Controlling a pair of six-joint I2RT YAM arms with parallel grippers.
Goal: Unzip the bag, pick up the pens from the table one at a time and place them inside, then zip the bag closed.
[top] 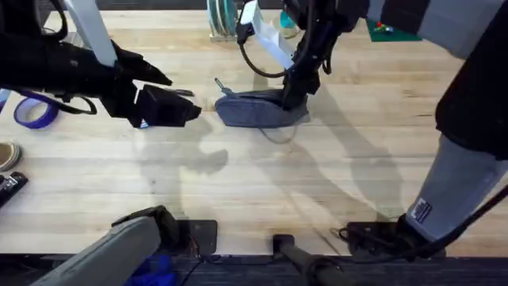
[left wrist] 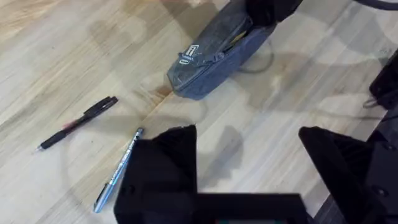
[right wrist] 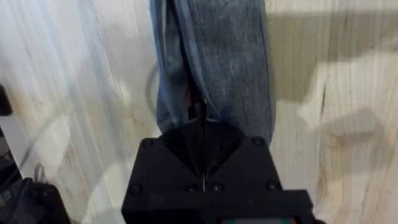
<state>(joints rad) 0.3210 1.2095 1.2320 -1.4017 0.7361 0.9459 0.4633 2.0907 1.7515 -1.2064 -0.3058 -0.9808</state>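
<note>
Lying mid-table [top: 262,183], grey-blue bag [top: 258,111]. Right gripper [top: 292,97] clenched on its far-end zipper. Left gripper [left wrist: 249,168] released, hovering above the table beside the silver pen [left wrist: 118,169]; black pen [left wrist: 78,122] lies nearby, apart.

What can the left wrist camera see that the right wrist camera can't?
The left wrist view shows both pens lying on the table: the black pen and the silvery pen with a blue end, plus the left hand with its fingers spread open. The right wrist view shows the right hand up close, fingers pinched together at the zipper line on the bag's top. Both views share the grey-blue bag and the wooden table.
</note>
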